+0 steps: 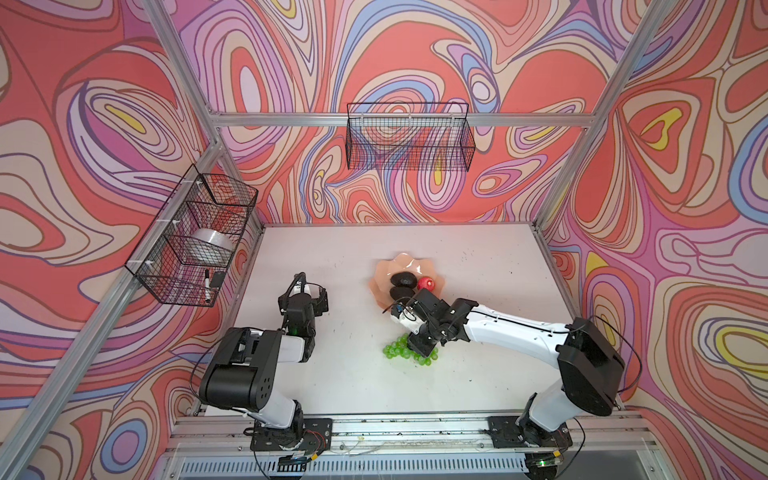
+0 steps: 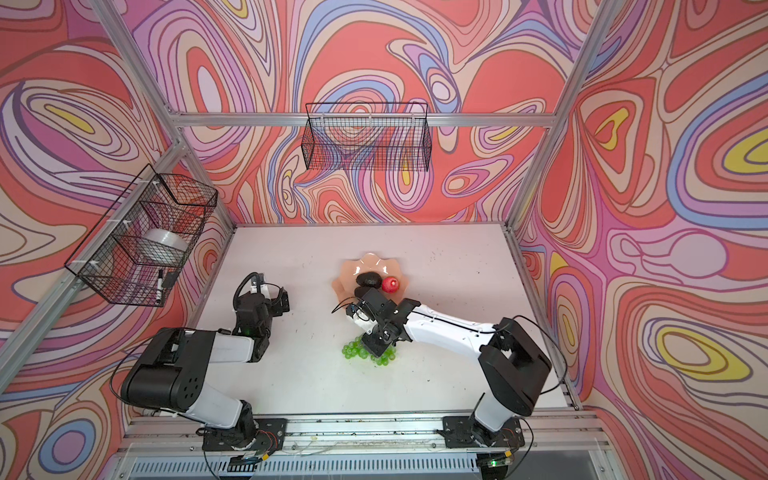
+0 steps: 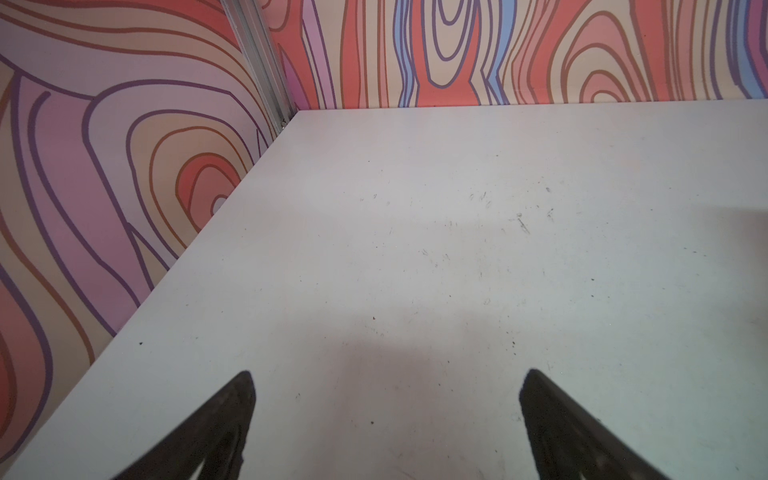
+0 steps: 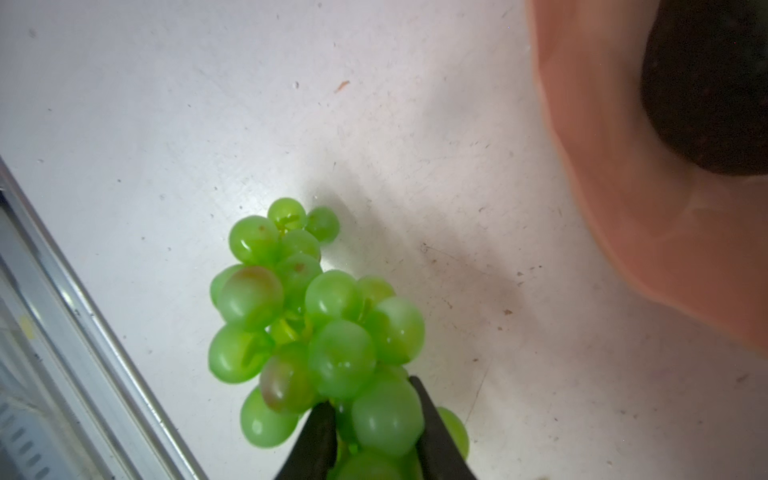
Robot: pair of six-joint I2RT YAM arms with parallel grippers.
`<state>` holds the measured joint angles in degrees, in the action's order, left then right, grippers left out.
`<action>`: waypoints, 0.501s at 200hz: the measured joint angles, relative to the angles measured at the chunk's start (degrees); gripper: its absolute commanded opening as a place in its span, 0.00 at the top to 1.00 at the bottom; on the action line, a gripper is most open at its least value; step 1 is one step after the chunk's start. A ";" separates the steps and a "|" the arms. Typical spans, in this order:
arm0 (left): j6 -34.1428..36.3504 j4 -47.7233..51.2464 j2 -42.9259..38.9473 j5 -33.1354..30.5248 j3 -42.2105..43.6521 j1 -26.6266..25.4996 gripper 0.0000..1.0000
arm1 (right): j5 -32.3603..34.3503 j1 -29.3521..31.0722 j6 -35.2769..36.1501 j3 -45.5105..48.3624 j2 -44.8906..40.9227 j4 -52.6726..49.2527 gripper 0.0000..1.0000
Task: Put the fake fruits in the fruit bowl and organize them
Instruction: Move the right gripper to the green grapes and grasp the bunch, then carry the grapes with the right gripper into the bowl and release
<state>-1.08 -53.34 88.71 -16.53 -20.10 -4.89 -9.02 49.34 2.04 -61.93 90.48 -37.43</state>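
Note:
The bunch of green grapes lies on the white table in front of the fruit bowl. My right gripper points down onto it, shut on a grape at the bunch's near end. The peach-pink fruit bowl holds two dark avocados and a red apple. The right wrist hides the bowl's front rim. My left gripper hovers open over bare table to the left, holding nothing.
A black wire basket hangs on the back wall. A second wire basket on the left wall holds a tape roll and a marker. An aluminium rail runs along the table's front edge, close to the grapes.

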 measured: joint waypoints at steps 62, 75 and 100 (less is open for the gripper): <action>0.00 0.00 0.00 0.00 0.00 0.00 0.00 | -0.74 -0.33 -3.87 -9.66 -4.35 -5.40 0.76; 0.00 0.00 -0.02 0.00 0.00 0.00 0.00 | -1.01 -0.90 -4.74 -13.11 -4.35 -6.64 0.75; 0.00 0.00 -0.02 0.00 0.00 0.00 0.00 | -1.33 -3.58 -5.38 -19.08 -4.28 -8.24 0.75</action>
<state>-1.08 -53.34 88.68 -16.53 -20.10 -4.89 -10.35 45.76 -3.33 -81.01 86.19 -45.67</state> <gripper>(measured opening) 0.996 0.250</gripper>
